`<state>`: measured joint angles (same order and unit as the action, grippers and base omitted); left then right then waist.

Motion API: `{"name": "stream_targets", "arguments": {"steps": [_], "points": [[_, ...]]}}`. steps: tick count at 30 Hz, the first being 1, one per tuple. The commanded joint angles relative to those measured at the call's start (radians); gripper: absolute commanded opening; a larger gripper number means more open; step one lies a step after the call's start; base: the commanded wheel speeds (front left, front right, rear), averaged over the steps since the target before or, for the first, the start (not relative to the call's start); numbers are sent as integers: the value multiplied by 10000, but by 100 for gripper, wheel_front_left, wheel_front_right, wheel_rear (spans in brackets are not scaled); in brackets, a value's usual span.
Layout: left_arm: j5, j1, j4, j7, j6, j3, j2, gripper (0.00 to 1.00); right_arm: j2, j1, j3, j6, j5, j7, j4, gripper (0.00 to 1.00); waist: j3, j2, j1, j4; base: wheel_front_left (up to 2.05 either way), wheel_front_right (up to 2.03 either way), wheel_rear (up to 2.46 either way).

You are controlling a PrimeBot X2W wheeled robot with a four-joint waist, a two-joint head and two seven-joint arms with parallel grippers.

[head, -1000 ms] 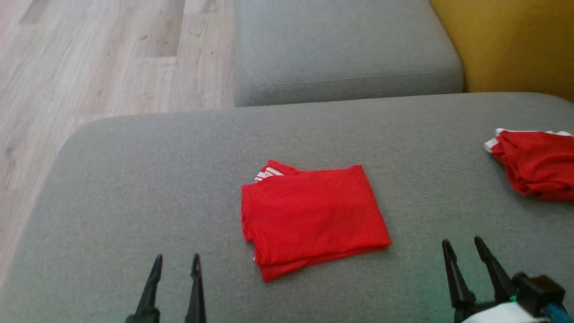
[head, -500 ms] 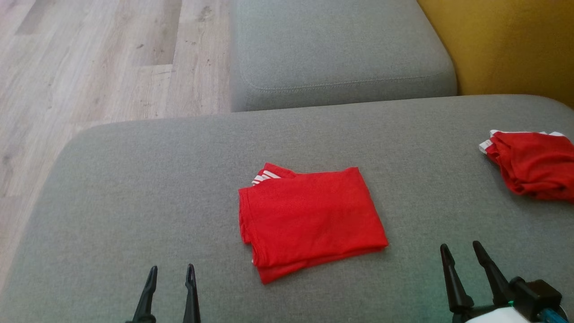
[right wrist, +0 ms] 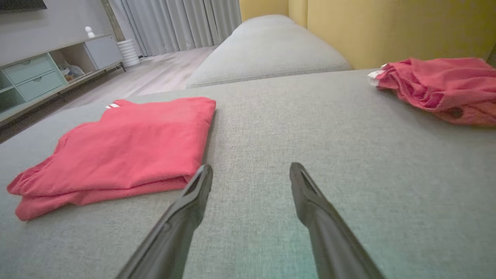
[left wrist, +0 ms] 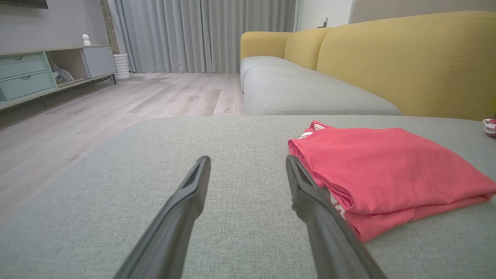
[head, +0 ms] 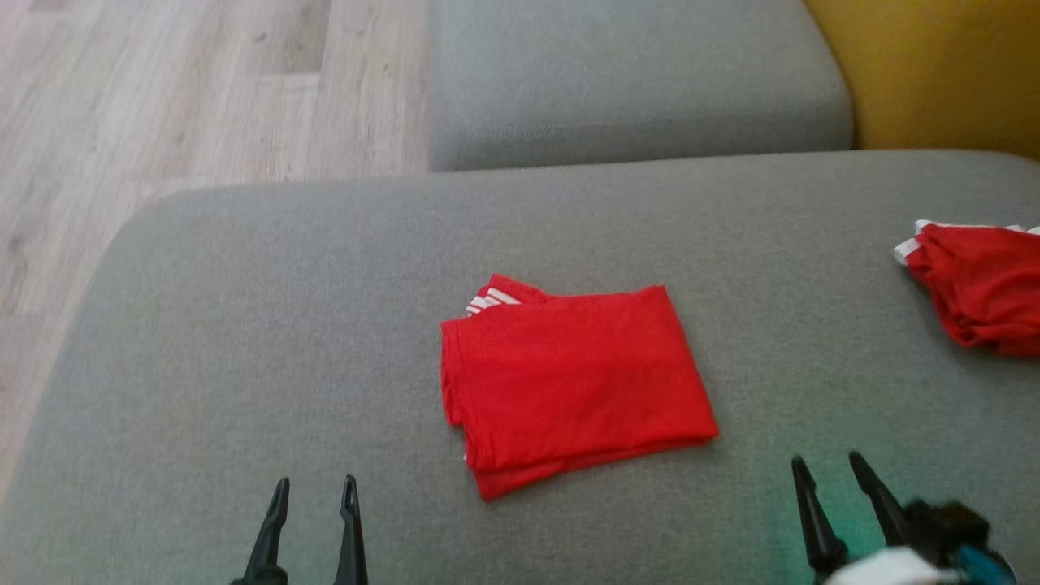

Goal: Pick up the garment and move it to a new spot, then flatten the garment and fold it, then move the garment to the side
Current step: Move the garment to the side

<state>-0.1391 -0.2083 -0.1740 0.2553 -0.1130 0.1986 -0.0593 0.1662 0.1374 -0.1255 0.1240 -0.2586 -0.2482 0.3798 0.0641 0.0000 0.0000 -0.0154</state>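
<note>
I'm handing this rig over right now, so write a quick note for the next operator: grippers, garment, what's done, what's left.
Left gripper: open, empty, left of the folded garment, not touching it.
Right gripper: open, empty, right of it, also apart.
Folded red garment: lies mid grey seat cushion, white stripes peeking out at its far left corner.
Crumpled red garment: at the cushion's right side.
Done: fold looks complete.
Left: move the folded garment to the side.
</note>
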Motion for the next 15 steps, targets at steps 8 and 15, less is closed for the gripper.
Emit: {"name": "stream_targets", "arguments": {"steps": [8,15], "points": [[115,774,817,65,-69,75,88,100,34,-3193,-913,67,-1328,426,2289,100,-678,0,0,-644,0,0,0],[218,1129,1209,65,-262,373,90,100,140,-4777,-1816,67,-2496,876,3782,100,-1263,0,0,-1162,0,0,0]]}}
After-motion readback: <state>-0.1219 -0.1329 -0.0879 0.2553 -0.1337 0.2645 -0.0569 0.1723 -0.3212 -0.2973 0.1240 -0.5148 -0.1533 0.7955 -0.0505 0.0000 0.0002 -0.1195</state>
